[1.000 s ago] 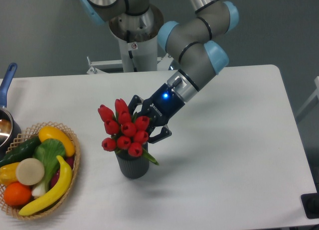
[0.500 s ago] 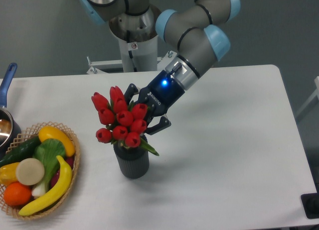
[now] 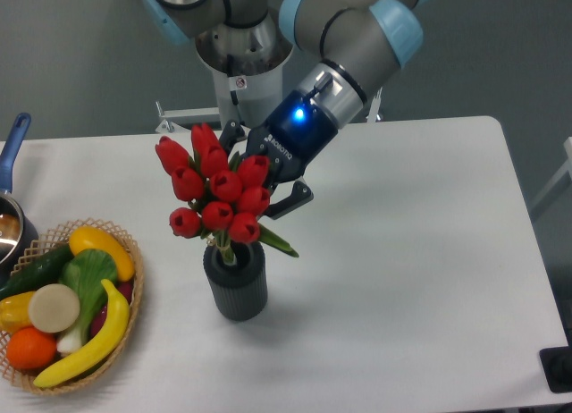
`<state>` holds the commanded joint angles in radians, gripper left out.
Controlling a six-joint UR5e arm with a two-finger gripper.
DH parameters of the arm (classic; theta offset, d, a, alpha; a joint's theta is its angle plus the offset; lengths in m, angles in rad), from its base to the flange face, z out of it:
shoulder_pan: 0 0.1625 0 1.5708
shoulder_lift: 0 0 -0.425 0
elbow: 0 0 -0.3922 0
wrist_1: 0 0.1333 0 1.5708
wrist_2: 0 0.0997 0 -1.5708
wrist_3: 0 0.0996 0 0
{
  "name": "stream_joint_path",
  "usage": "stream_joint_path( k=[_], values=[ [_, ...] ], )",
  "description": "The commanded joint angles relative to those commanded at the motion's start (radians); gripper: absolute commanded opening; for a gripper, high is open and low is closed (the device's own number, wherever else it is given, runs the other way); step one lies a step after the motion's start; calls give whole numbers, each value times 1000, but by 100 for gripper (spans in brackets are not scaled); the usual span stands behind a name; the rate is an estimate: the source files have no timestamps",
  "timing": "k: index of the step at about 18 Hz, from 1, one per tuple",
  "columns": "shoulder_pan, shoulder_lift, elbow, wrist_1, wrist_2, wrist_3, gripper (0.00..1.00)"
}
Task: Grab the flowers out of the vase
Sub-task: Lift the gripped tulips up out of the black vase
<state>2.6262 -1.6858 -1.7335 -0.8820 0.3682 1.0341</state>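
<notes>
While the grey and pale-blue robot arm (image 3: 353, 24) leans in from the far side of the white table (image 3: 420, 279), its black two-finger gripper (image 3: 259, 182) is buried behind the bunch of red closed tulip buds with green leaves (image 3: 214, 194), its fingers clenched on the bunch. One dark finger (image 3: 293, 200) pokes out to the right of the blooms, and a blue light glows on the wrist just above it. The red heads sit well above the short dark grey ribbed cylindrical vase (image 3: 236, 281), tilted a little to the left. Pale stems run down from under the buds into the mouth of the vase, so the lower ends are not clear of the rim. A green leaf sticks out to the right, just over the rim.

The vase stands upright near the middle of the table, towards the near edge. To its left, well apart, a round wicker basket (image 3: 134, 279) holds a yellow banana (image 3: 94, 341), an orange, a cucumber and other produce. At the far left edge a dark pan with a blue handle (image 3: 12, 149) is partly cut off. Behind the table stands the arm's white base column (image 3: 239, 91).
</notes>
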Motion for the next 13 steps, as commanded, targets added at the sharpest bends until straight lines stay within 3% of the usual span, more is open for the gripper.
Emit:
stream_joint_path(
  k=[4, 13],
  values=[
    [3, 3, 55, 0, 0, -86, 52],
    [46, -6, 144, -2, 3, -124, 52]
  ],
)
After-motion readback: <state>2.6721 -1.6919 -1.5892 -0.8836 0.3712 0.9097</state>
